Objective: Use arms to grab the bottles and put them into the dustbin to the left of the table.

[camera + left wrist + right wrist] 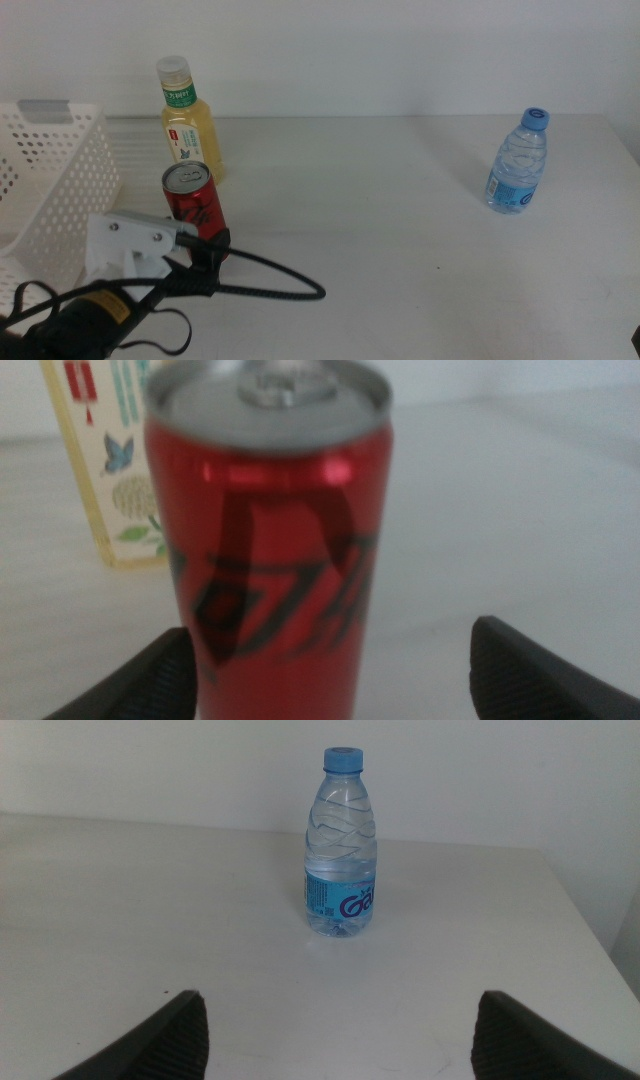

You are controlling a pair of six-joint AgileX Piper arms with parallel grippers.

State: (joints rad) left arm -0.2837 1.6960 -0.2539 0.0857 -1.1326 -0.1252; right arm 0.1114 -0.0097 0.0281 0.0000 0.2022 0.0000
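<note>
Red can point(193, 198): stands upright on the worktop point(400, 230) at the left side, just in front of the yellow bottle point(188, 122) and near the dustbin point(50, 180). Judged to be the item to be grasped next, since it is the nearest item to the left arm.

Left gripper point(330, 670): jaws spread wide, level with the lower half of the can. In the left wrist view the can sits off-centre, close to one jaw and well apart from the other. No contact is visible. The wide spread is judged to give clearance for closing around the can body.

Alignment note: a small sideways correction appears necessary before closing; otherwise one jaw may push the can and tip it toward the yellow bottle.

Yellow bottle: upright behind the can, white cap on, label facing forward. Whether it touches the can cannot be told.

Water bottle point(340, 840): upright at the far right of the worktop, well apart from the other items.

Right gripper point(335, 1030): jaws wide, aimed at the water bottle from a distance. Judged to be waiting.

Dustbin: at the left edge of the worktop; none of the three items shows in it.
</note>
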